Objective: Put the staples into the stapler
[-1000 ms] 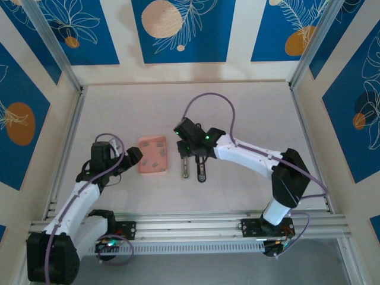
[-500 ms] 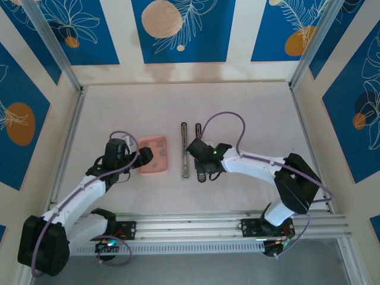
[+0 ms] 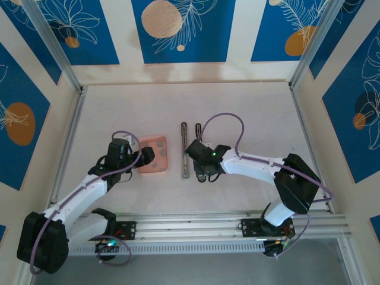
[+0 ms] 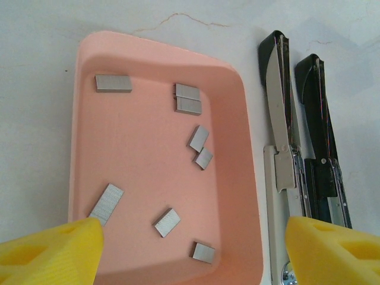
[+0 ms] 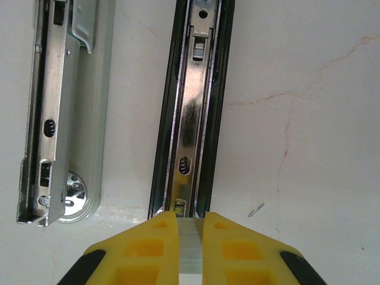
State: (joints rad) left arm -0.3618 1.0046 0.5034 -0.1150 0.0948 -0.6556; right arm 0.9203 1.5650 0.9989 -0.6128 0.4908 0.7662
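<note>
Right wrist view showed the right gripper (image 5: pixel 190 237) with its two yellow fingers (image 5: pixel 142 249) closed almost fully on a short grey metal staple strip (image 5: pixel 190 243), pinched by its two flat sides at the lower middle of the frame. Just above it lay the small slim stapler (image 5: pixel 191 107), opened flat on the pale table (image 5: pixel 309 71). Its black-framed arm with the shiny channel ran up the middle of the frame, and a second opened stapler, pale grey-white, lay beside it at the left. The strip stood in line with the near end of the channel; whether it touched the channel I could not tell. One tiny loose wire staple (image 5: pixel 256 209) lay on the table at the lower right.

Left wrist view showed the left gripper (image 4: pixel 193 231) wide open and holding nothing, over the lower part of the salmon-pink rounded plastic tray (image 4: pixel 77 119). Several small dark grey staples (image 4: pixel 113 83) lay scattered in the tray, and the two staplers were just to the right of it.

By my judgement the strip was very light but fragile: only thin wires glued together, so it could break if squeezed hard or bent. It was also smooth and might slip. The best hold was on its long flat sides, so it could slide along the channel.
</note>
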